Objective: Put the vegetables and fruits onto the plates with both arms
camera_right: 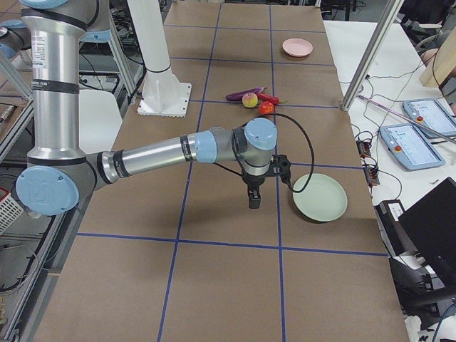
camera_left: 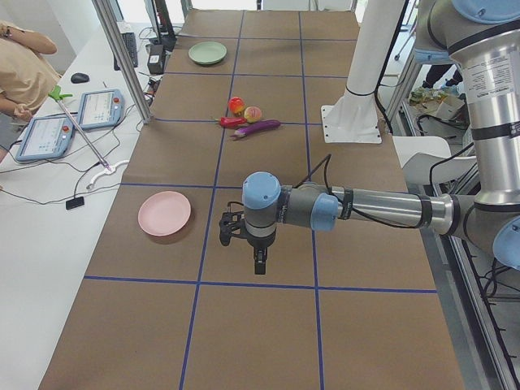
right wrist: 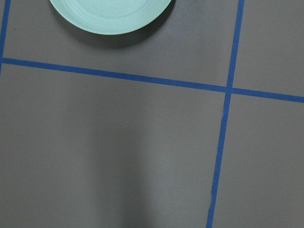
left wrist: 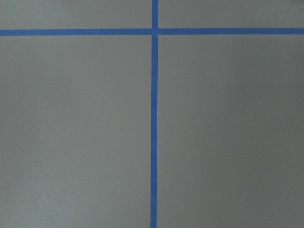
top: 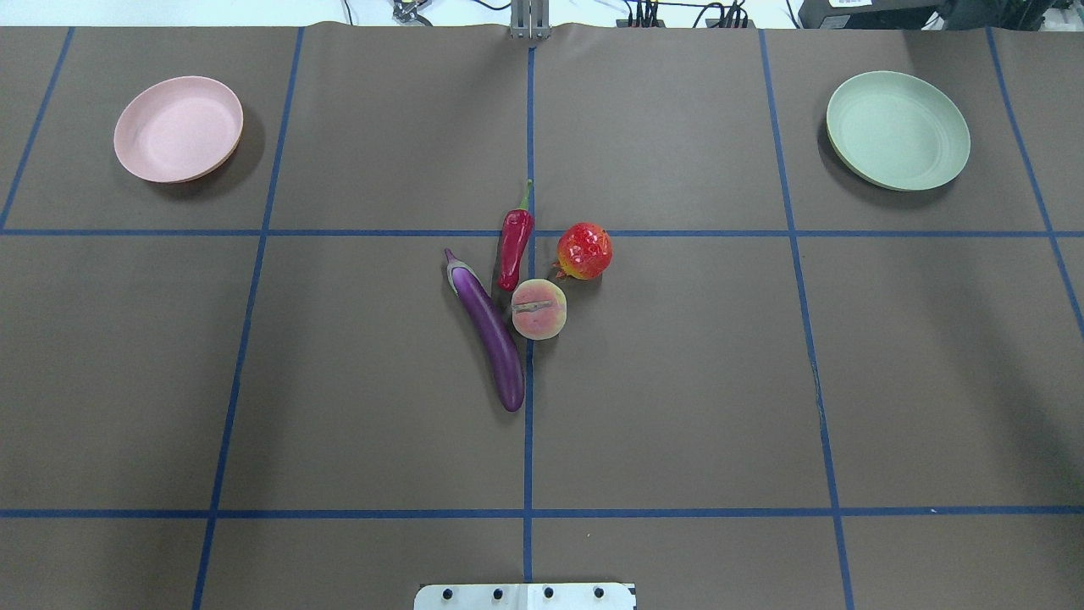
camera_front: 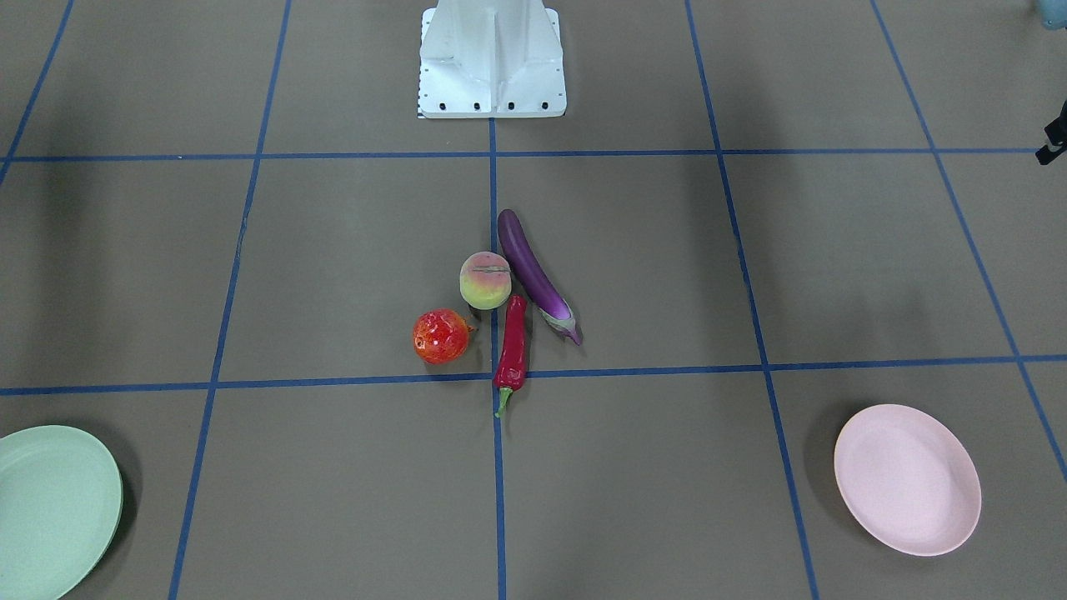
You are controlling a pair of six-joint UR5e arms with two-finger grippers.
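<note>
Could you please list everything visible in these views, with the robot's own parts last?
eggplant: one, purple, table centre, in the cluster
chili pepper: one, red, in the cluster, beyond the eggplant's cap
peach: one, yellow-pink, close beside the eggplant
red-orange fruit: one, on the cluster's right
pink plate: one, empty, far left
green plate: one, empty, far right
table: one, brown with blue tape grid
pedestal base: one, white, robot's edge
left arm: one, silver-grey, stretched over the table
right arm: one, silver-grey, likewise
left pincer: one, black, above bare table near the pink plate; opening unclear
right pincer: one, black, near the green plate; opening unclear
</note>
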